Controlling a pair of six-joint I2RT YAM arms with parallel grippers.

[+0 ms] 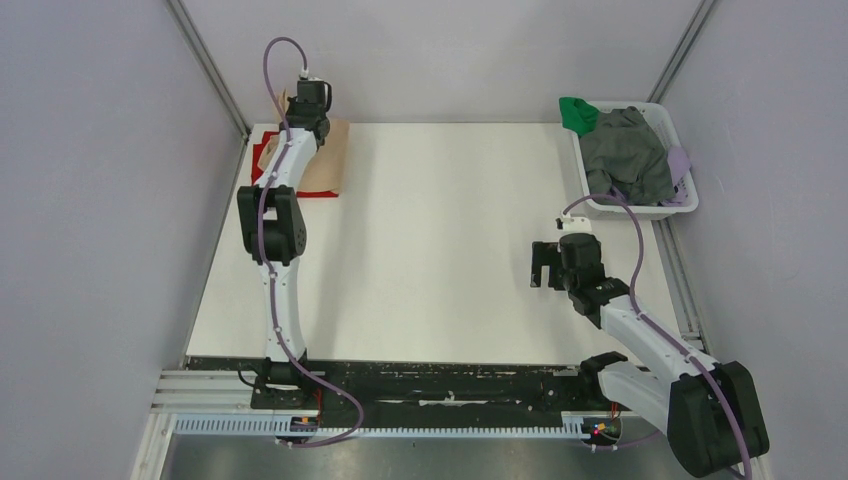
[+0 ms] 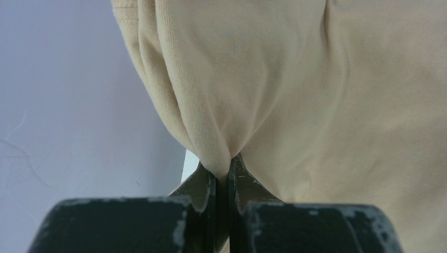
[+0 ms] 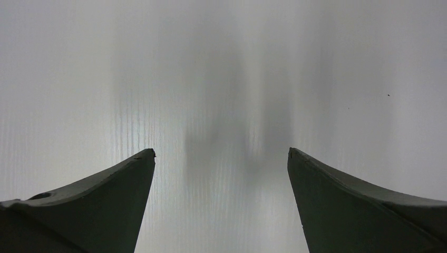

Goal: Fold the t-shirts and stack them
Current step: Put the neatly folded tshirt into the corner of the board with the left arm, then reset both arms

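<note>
The beige t-shirt (image 1: 326, 165) lies folded at the table's far left corner, on top of the red t-shirt (image 1: 262, 157), of which only strips show at its left and near edges. My left gripper (image 1: 312, 108) reaches over that stack and is shut on a pinched fold of the beige t-shirt (image 2: 263, 79); the cloth bunches up between the closed left gripper (image 2: 222, 167). My right gripper (image 1: 547, 266) hovers over bare table at the right, open. Nothing lies between the two tips of the right gripper (image 3: 221, 153), only the white table surface.
A white basket (image 1: 640, 208) at the far right corner holds a grey garment (image 1: 628, 155), a green one (image 1: 578, 114) and a bit of lilac cloth (image 1: 680, 160). Grey walls close in on both sides. A black rail (image 1: 440, 380) runs along the near edge.
</note>
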